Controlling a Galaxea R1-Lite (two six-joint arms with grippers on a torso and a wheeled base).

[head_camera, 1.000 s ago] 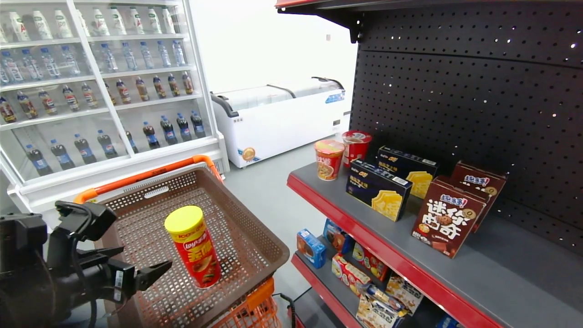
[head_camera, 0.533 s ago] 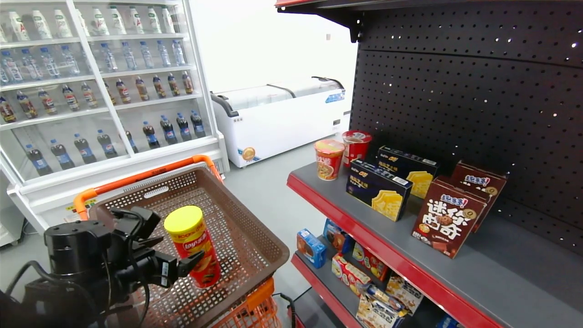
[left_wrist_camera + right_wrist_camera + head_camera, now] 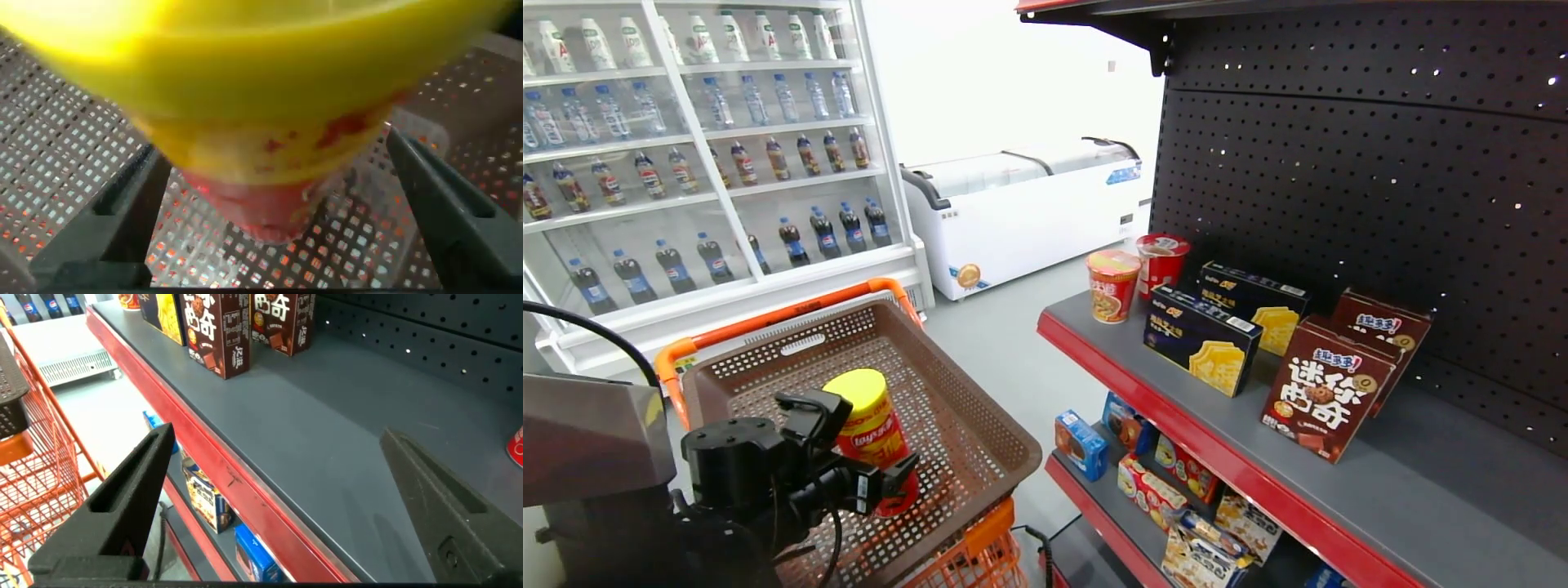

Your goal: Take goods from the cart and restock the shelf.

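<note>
Standing inside the cart basket (image 3: 988,433), the chip can (image 3: 862,408) sits between the spread-apart fingers of the left gripper (image 3: 278,204), not squeezed yet. If one finger bumps it first, the tall can could tip over in the basket.

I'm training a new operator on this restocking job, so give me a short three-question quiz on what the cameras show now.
1. True or false: the chip can already stands on the grey shelf.
2. The left gripper is: A) shut on the can; B) open, a finger either side of the can; C) over the shelf.
3. Fill in: ___ noodle cups stand at the shelf's end.
Key: 1 false, it is in the cart basket; 2 B; 3 two.
</note>
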